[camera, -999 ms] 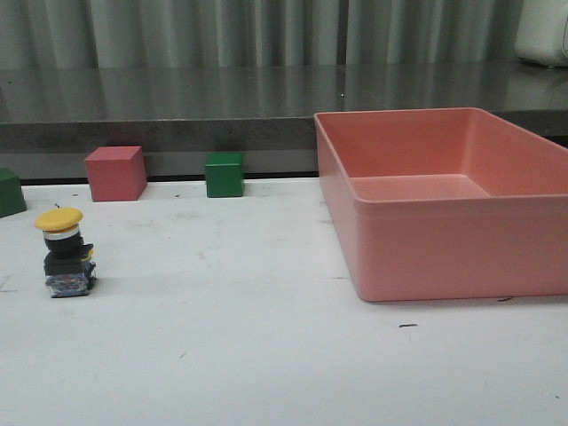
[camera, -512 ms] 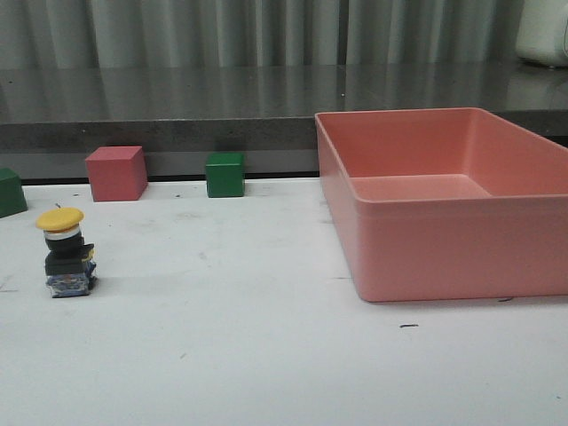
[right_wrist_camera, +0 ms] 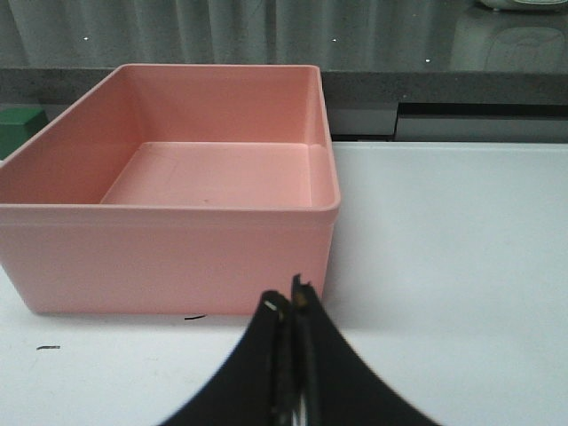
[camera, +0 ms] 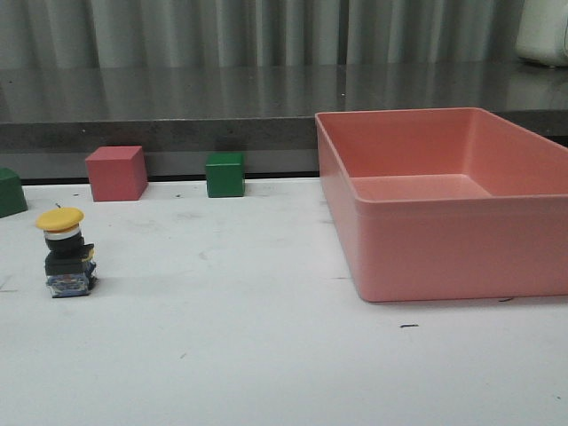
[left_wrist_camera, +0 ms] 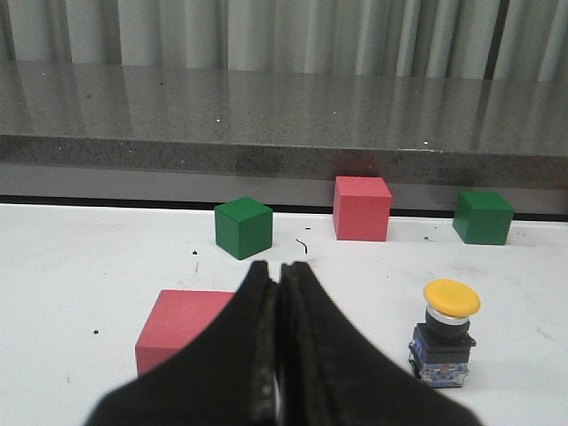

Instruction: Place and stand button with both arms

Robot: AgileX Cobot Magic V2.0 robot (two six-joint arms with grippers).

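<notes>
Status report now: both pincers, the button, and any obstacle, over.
Left pincer shut, empty. Right pincer shut, empty. Button upright on table, yellow cap up, untouched. Nothing close around it.

Left gripper [left_wrist_camera: 280, 355] is seen with jaws pressed together, nothing held between them. Button [left_wrist_camera: 446, 332] stands upright on the white table [left_wrist_camera: 89, 266], at about 3 o'clock from the fingertips, apart from them. A red block [left_wrist_camera: 182, 324] lies at 9 o'clock, partly hidden. Two green cubes [left_wrist_camera: 243, 227] [left_wrist_camera: 483, 217] and a red cube [left_wrist_camera: 361, 209] are ranged toward 12 o'clock.
</notes>
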